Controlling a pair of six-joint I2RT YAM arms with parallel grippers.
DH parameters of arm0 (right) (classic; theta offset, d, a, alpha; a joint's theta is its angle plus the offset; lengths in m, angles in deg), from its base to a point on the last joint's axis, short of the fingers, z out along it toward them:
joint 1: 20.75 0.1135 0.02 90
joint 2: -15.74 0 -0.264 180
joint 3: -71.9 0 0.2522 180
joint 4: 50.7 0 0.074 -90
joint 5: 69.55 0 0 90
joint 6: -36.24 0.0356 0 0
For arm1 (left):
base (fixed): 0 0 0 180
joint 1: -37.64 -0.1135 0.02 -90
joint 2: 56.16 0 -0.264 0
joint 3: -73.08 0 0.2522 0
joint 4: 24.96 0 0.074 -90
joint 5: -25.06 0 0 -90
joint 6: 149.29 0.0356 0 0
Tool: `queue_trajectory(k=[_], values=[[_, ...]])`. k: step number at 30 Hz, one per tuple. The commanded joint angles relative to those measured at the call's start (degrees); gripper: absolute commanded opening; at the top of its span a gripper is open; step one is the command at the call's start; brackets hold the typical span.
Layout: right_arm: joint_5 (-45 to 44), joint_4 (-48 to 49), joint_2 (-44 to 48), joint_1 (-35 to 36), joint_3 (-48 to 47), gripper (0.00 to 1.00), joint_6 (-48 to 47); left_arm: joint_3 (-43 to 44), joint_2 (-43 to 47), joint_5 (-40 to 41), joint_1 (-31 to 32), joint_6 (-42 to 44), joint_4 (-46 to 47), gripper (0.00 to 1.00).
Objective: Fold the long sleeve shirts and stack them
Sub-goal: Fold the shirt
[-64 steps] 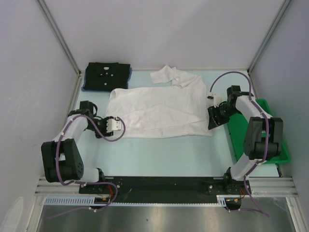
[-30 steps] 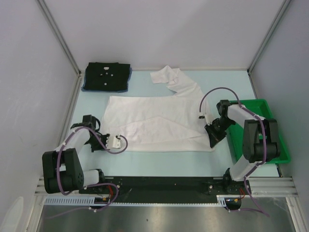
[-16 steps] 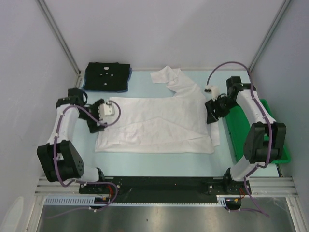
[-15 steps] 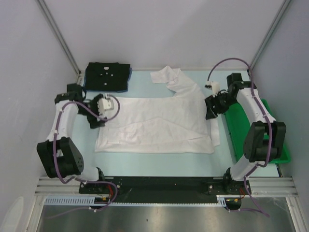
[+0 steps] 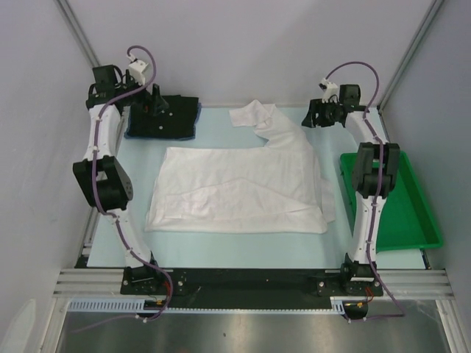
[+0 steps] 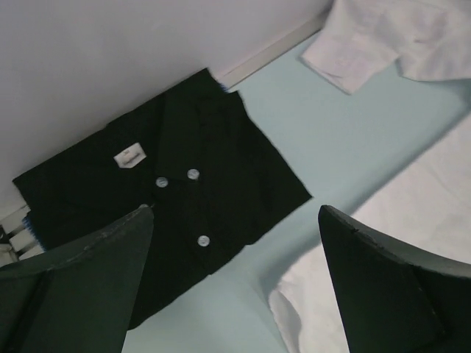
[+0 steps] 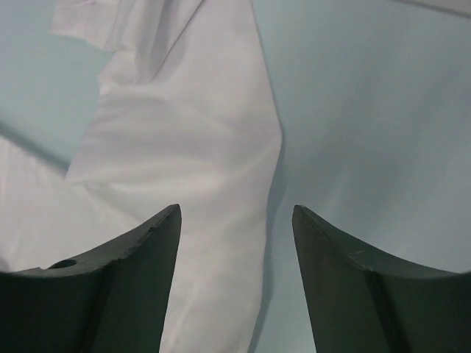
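Up top, overhead cam: white shirt (image 5: 239,187) flat in middle of table (image 5: 243,243), sleeve (image 5: 254,116) trailing toward far edge. Black shirt (image 5: 173,121) folded in far-left corner on top of blue shirt (image 5: 198,118), just blue edge peeking out. Left gripper (image 5: 155,99) over black shirt, right gripper (image 5: 312,116) far right near sleeve. Green tray (image 5: 401,213) on right side.

Left wrist cam: fingers (image 6: 88,272) spread wide, nothing between, black shirt below.

Right wrist cam: fingers (image 7: 125,279) apart, empty, white sleeve underneath.

Pale blue table (image 5: 235,246), green tray (image 5: 416,213) on its right side, white walls (image 5: 243,51) behind
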Motion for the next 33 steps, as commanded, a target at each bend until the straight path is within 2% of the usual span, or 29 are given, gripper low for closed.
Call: queue_trajectory(k=[1, 4, 6, 10, 13, 15, 20, 23, 27, 33], values=[[-2.4, 7.7, -9.0, 1.5, -11.7, 0.65, 8.3, 11.4, -7.6, 8.6, 1.9, 1.4, -7.6, 1.0], [-3.7, 8.1, -13.0, 1.5, -15.2, 0.63, 8.6, 8.9, -8.7, 12.9, 3.7, 9.4, -9.9, 0.99], [-3.8, 8.6, -13.9, 1.5, -15.0, 0.61, 8.6, 5.7, -9.0, 14.1, 4.8, 13.5, -10.8, 0.95], [-3.7, 7.2, -14.9, 3.4, -14.3, 0.58, 8.0, 2.7, -10.4, 16.9, 5.5, 21.3, -11.4, 0.76], [-4.2, 6.6, -14.4, 4.1, -12.2, 0.57, 6.5, 3.5, -12.6, 17.7, 5.6, 25.2, -13.4, 0.72], [-4.6, 7.3, -14.0, 4.3, -11.2, 0.51, 5.9, 3.2, -13.8, 19.0, 6.0, 28.1, -14.4, 0.71], [-5.4, 2.8, -15.2, 4.5, -14.2, 0.48, 4.4, 3.5, -15.6, 20.9, 7.0, 31.5, -15.7, 0.7], [-6.3, -0.9, -15.3, 4.1, -14.7, 0.52, 2.4, 3.4, -16.0, 21.3, 7.2, 32.7, -15.9, 0.7], [-5.3, 2.5, -10.7, 3.3, -7.8, 0.56, 2.3, 3.0, -16.0, 21.1, 7.2, 35.5, -16.5, 0.68], [-4.1, 3.8, -6.7, 2.7, -7.3, 0.57, 1.4, 3.2, -16.1, 19.2, 7.8, 38.4, -20.4, 0.61]])
